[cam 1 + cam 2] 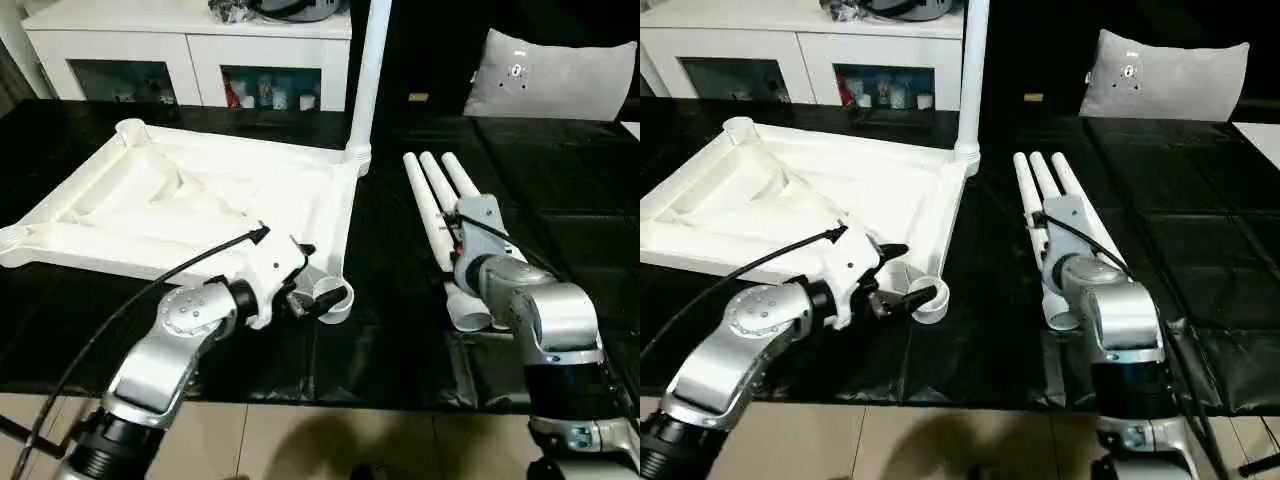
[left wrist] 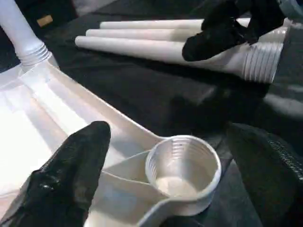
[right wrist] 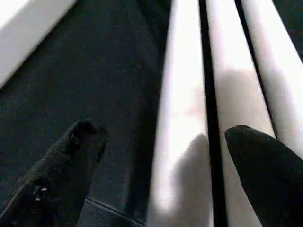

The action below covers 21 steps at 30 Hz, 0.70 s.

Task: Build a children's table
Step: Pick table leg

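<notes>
Hovering left hand point(image 2: 161, 161) open astride tabletop point(image 1: 200, 200) corner socket point(image 2: 183, 168); right hand point(image 3: 165, 170) open, lowered over loose legs point(image 1: 440, 200).

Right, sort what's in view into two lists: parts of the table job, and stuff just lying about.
Job:
- tabletop, underside up
- leg standing in its far corner socket
- three loose legs lying side by side
- empty near corner socket

Lying about:
- grey cushion
- white cabinet behind
- black-covered work table

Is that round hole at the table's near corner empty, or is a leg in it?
Empty. The near corner socket shows its bare ribbed inside, and three loose legs lie on the black table cover beside the tabletop.
</notes>
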Tool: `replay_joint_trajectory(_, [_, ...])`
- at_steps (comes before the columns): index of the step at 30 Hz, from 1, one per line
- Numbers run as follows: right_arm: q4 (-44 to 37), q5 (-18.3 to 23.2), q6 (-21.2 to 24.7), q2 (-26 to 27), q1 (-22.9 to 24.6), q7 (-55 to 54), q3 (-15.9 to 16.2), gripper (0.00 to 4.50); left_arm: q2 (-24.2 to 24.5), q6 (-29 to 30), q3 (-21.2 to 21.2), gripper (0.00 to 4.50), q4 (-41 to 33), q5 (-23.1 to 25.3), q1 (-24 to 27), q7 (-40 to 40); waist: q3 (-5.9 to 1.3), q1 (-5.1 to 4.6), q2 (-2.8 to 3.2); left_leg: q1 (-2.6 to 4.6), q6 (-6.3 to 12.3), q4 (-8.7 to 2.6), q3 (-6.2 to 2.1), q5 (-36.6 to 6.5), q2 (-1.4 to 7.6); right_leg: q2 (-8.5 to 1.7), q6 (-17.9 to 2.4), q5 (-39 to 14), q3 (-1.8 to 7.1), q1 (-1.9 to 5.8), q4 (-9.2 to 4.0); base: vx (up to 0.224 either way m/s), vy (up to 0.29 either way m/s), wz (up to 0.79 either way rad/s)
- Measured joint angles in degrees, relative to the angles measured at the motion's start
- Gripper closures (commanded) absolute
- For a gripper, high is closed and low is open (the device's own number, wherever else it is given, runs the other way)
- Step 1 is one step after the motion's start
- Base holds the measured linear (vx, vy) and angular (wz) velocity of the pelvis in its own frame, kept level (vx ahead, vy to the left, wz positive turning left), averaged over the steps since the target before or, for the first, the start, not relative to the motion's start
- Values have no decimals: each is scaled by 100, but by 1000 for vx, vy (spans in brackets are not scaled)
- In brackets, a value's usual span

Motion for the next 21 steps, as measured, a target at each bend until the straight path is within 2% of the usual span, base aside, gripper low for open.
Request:
replay_joint_trajectory(5, [353,34,-15,-70,-328,113,-20,0,88,128,-32,9,-74,-1,1,-47,-1,-16,-2,10,-4,0,-13,3,0,0,0,0,-12,15,-1,0,0,0])
replay_joint_trajectory(11, [827,223,-47,-29,-370,362,-64,0,108,136,-57,9,-77,0,1,-41,-2,2,-3,3,-1,-1,-18,0,1,-2,0,-1,-17,18,-3,0,0,0])
replay_joint_trajectory(18, [1146,333,347,-30,-487,487,-125,0,104,180,-77,9,-82,-2,2,-33,1,-6,-9,7,-2,-1,-18,1,1,-2,-2,-3,-18,19,1,0,0,0])
replay_joint_trajectory(21, [1143,451,484,-32,-505,598,-125,30,103,203,-79,0,-102,-2,2,-33,1,-4,-9,9,-3,-1,-18,2,1,-2,-2,-3,-19,21,1,0,0,0])
